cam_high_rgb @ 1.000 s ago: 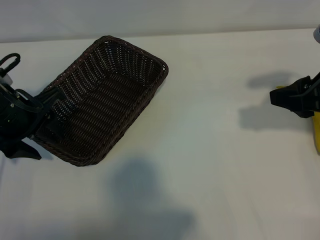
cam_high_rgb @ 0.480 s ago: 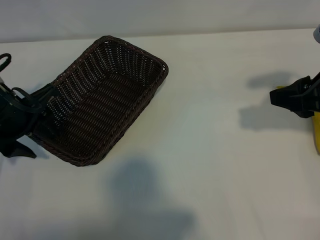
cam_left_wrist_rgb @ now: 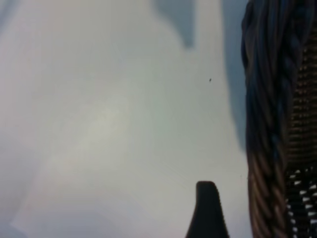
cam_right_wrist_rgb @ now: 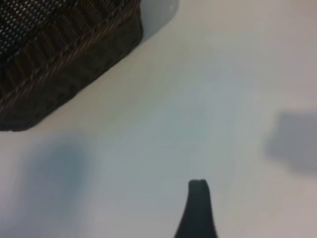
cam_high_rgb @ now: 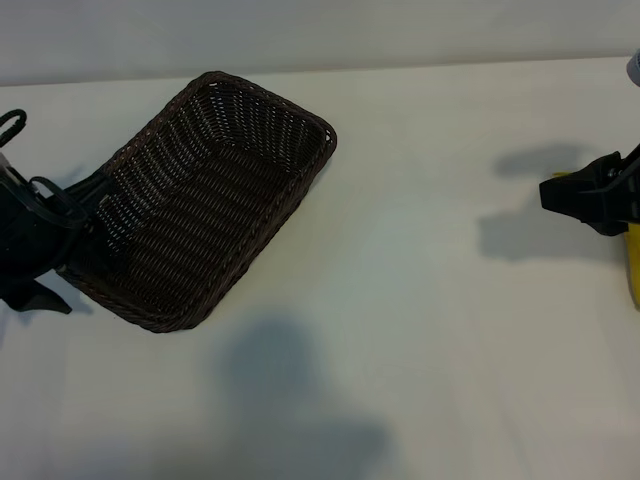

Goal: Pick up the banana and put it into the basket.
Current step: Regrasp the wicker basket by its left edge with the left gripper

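Observation:
The dark brown wicker basket [cam_high_rgb: 210, 200] lies slanted on the white table, left of centre, with nothing inside it. My left gripper [cam_high_rgb: 80, 225] is at the basket's left end, open; one black finger [cam_left_wrist_rgb: 207, 210] shows just outside the braided rim [cam_left_wrist_rgb: 277, 124]. At the far right edge my right gripper [cam_high_rgb: 550, 195] hovers open, pointing toward the table's middle, and its one visible finger [cam_right_wrist_rgb: 197, 208] has only bare table before it. The yellow banana [cam_high_rgb: 634, 262] shows as a strip at the right edge, mostly hidden beneath that gripper.
A wide stretch of white table [cam_high_rgb: 420, 300] separates the basket from the right gripper. Soft shadows fall on it near the front and under the right arm. The basket's corner [cam_right_wrist_rgb: 59, 54] also shows far off in the right wrist view.
The left arm has shifted slightly to the left beside the basket. The basket, the banana and the right arm have not moved.

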Motion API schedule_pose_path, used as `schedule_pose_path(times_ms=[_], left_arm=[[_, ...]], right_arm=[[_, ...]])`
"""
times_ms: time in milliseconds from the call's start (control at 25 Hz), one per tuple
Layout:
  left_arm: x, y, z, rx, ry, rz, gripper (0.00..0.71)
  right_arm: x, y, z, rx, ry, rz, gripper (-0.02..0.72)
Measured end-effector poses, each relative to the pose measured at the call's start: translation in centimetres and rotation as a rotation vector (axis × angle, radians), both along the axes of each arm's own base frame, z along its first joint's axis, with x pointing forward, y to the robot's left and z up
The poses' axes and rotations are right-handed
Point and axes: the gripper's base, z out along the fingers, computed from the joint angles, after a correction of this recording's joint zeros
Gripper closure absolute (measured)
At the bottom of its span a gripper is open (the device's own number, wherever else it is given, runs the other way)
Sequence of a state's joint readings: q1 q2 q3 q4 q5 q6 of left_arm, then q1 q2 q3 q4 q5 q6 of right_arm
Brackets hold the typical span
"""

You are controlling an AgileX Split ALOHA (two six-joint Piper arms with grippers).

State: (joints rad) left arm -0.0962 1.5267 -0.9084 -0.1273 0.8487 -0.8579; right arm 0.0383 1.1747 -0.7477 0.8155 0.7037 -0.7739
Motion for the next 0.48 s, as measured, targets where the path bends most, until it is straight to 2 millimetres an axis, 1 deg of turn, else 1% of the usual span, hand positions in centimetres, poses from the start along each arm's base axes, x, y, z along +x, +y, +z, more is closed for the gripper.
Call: schedule_pose_path(times_ms=[480], left_arm=[[1.4,-0.2,-2.6,-0.002,0.022,0.011,0.149]], right_arm=[[0.0,0.0,0.0,0.000,0.000,0.000,0.111]])
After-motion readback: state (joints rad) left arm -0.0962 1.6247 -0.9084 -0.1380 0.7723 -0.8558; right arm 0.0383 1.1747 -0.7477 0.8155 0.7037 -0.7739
